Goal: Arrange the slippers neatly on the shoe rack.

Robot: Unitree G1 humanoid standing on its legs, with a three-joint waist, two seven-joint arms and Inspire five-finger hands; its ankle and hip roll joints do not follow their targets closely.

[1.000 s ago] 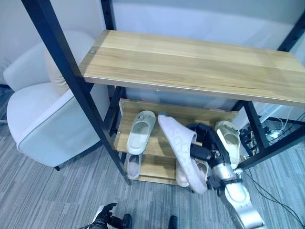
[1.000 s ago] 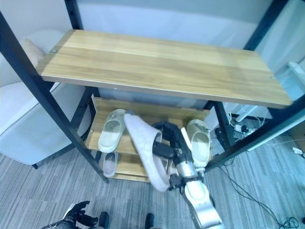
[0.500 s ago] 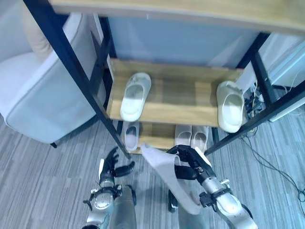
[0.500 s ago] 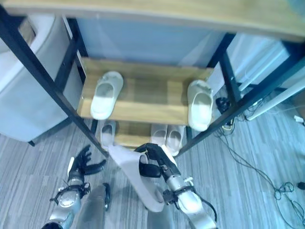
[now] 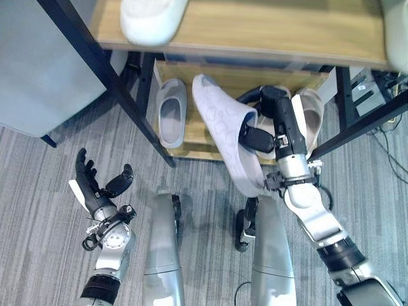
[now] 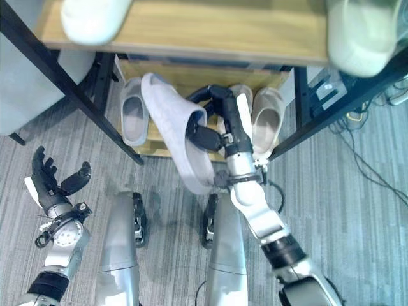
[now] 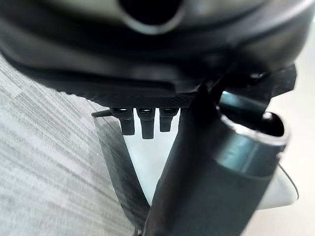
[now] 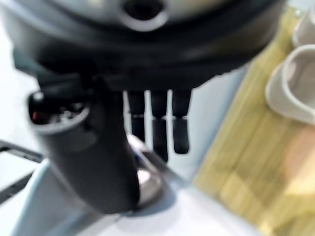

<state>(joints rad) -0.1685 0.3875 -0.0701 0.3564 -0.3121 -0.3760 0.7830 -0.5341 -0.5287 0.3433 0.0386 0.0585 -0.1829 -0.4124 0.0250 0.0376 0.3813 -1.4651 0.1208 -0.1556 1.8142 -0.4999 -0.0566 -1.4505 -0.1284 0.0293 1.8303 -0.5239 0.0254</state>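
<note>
Right hand (image 5: 264,124) clamps grey slipper (image 5: 226,137) | toe at 11 o'clock, before bottom shelf (image 5: 210,131) | left hand (image 5: 95,185) spread, empty

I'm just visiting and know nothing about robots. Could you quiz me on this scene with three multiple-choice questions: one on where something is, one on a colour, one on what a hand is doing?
1. Where is the lone grey slipper on the bottom shelf?
A. Left end
B. Right end
C. On the floor

2. What colour is the slipper held by the right hand?
A. Black
B. Pale lilac-grey
C. Red

3. What is the left hand doing?
A. Gripping a slipper
B. Pushing the rack
C. Open, holding nothing

Answers:
1. A: it lies at the left end, beside the black rack leg.
2. B: the held slipper is pale lilac-grey.
3. C: its fingers are spread over the carpet.
</note>
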